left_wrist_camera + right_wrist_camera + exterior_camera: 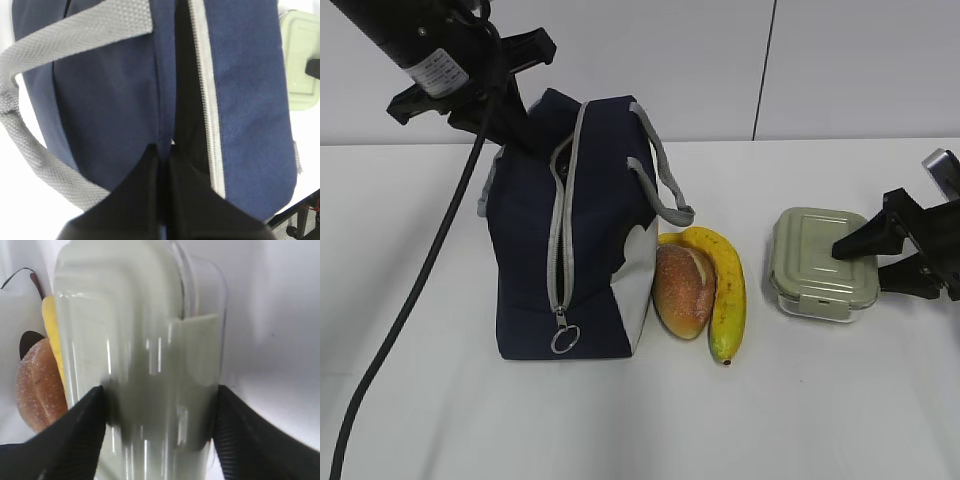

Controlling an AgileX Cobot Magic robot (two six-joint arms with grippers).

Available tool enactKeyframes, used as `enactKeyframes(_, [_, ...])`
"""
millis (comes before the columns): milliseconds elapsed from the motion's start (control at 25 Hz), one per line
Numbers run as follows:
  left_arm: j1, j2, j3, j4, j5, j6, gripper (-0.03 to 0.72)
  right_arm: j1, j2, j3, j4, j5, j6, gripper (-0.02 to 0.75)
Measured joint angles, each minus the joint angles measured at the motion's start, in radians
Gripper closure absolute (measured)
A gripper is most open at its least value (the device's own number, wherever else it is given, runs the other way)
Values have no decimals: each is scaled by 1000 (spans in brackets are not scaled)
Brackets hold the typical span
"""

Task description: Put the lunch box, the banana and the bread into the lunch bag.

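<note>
Externally, the lunch bag (pixel 570 230) stands upright on the white bench (pixel 820 400), left of centre, with its grey zipper strip facing the camera and the ring pull (pixel 565 340) hanging near the base. The zipper is parted along its upper length. The left claw (pixel 525 125) is at the bag's upper left, pinching the fabric. The bread (pixel 682 290) lies just right of the bag, touching its white side panel. The banana (pixel 725 290) curves around the bread's right side, in contact with it. The lunch box (pixel 820 262) rests flat on the bench, well apart from the banana. The right claw (pixel 880 260) reaches in from the right edge, its fingers spread over the box's right end.

Left wrist view: the left claw (pixel 163 155) has both fingers pressed together on a fold of navy fabric beside the zipper strip of the lunch bag (pixel 120 95). A grey strap handle (pixel 30 125) loops on the left. Part of the lunch box (pixel 300 60) shows at the upper right.

Right wrist view: the right claw (pixel 160 415) stands apart, one finger at each long side of the lunch box (pixel 140 340); the fingers (pixel 85 420) appear close against the lid edges, though firm contact cannot be confirmed. The bread (pixel 37 390) and a strip of the banana (pixel 52 335) are visible at the left, beyond the box
</note>
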Motion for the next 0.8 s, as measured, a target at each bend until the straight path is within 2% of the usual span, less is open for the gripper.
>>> enactKeyframes(160, [0,0,0,0,1,0,686,0,0,-2,14,19,-9,337])
enactKeyframes(800, [0,0,0,1,5,0,686,0,4,-4,58,70,-72,344])
